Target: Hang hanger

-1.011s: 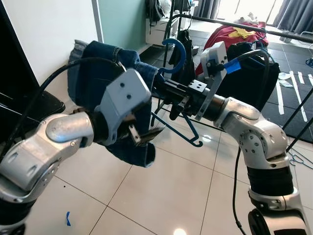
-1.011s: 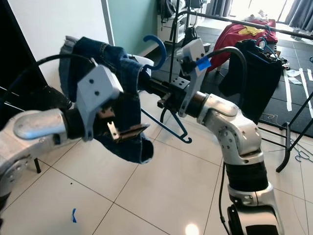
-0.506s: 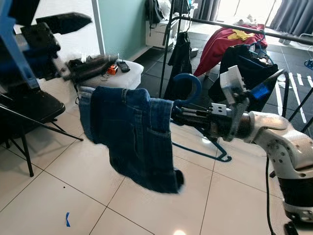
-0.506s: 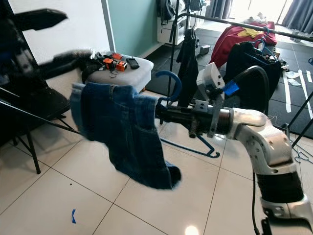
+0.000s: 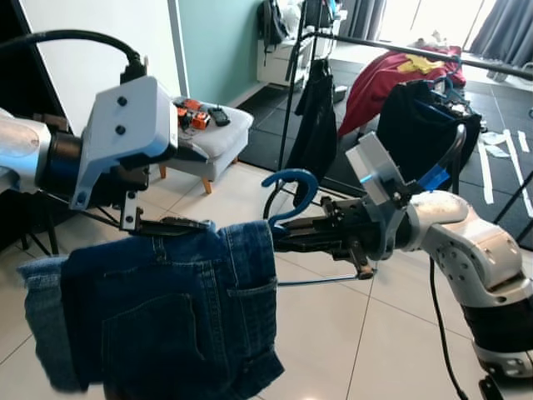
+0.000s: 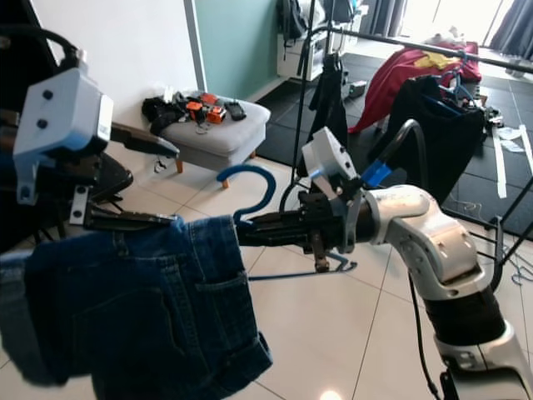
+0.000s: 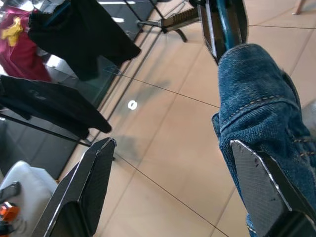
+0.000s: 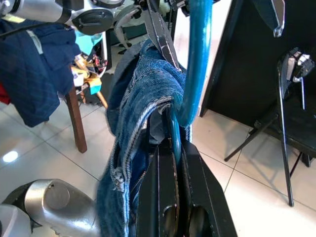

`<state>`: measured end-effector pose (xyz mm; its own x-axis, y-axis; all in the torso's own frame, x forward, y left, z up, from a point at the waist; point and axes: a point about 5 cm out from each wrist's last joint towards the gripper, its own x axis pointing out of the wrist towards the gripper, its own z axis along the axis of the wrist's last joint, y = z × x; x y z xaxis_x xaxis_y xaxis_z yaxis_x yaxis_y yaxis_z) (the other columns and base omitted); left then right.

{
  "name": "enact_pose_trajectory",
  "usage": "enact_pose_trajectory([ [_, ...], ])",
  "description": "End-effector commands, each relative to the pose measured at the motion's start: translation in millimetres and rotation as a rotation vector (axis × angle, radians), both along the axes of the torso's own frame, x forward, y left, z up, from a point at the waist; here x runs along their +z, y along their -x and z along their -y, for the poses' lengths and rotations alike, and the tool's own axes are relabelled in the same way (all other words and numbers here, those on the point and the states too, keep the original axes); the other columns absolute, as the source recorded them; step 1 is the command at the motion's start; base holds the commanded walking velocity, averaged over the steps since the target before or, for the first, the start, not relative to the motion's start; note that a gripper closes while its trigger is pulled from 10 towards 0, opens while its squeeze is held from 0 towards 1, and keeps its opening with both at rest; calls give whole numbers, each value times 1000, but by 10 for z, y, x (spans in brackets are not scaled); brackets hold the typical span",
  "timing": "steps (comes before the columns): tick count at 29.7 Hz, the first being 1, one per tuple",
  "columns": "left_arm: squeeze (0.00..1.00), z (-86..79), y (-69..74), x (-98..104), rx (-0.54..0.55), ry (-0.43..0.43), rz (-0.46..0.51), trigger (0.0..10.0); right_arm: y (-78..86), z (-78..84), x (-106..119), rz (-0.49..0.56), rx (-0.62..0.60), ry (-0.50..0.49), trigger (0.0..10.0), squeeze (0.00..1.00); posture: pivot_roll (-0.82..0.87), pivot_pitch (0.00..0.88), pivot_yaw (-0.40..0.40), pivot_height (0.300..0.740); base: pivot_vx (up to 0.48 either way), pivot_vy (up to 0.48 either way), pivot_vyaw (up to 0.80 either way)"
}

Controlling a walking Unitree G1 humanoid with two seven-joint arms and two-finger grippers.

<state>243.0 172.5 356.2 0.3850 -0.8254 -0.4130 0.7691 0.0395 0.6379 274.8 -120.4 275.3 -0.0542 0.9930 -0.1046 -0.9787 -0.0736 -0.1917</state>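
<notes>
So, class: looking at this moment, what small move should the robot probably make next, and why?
Probably carry the blue hanger up toward the clothes rail. The right gripper is shut on the hanger below its hook, the denim shorts already drape over it, and the left gripper is open beside the denim, so it looks ready to hang.

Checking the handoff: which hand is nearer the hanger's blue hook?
Right. The right hand is shut on the hanger just below its hook; the left hand is open farther off, at the jeans.
</notes>
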Motion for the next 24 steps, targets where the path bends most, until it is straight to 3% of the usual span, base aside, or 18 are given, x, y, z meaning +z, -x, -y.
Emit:
enact_pose_trajectory([
  [1, 0, -8, 20, -79, -23, -73, -72, 10000, -4, -43, 132, 74, 22, -33, 10000, 0, -24, 0, 0, 740, 0, 0, 0],
  [5, 0, -29, 20, -96, -32, -93, -105, 10000, -24, -66, 137, 84, 21, -27, 10000, 0, -26, 0, 1, 740, 0, 0, 0],
  [8, 0, -54, -22, -48, -8, -75, -76, 10000, -33, -72, 124, 87, 20, -18, 10000, 0, -25, 0, -1, 740, 0, 0, 0],
  [11, 0, -139, -102, 129, 55, -1, -8, 10000, -47, -74, 84, 87, 13, 5, 10000, 0, -24, 0, 0, 740, 0, 0, 0],
  [14, 0, -197, -74, 274, 59, 71, 3, 10000, -68, -62, 57, 90, -3, 24, 10000, 0, -23, 0, -1, 740, 0, 0, 0],
  [20, 0, -251, 28, 374, -7, 179, -66, 10000, -103, -43, 43, 103, -19, 39, 10000, 0, -21, 0, -2, 740, 0, 0, 0],
  [24, 0, -242, 109, 311, -76, 170, -157, 10000, -117, -42, 55, 109, -23, 37, 10000, 0, -21, 0, -2, 740, 0, 0, 0],
])
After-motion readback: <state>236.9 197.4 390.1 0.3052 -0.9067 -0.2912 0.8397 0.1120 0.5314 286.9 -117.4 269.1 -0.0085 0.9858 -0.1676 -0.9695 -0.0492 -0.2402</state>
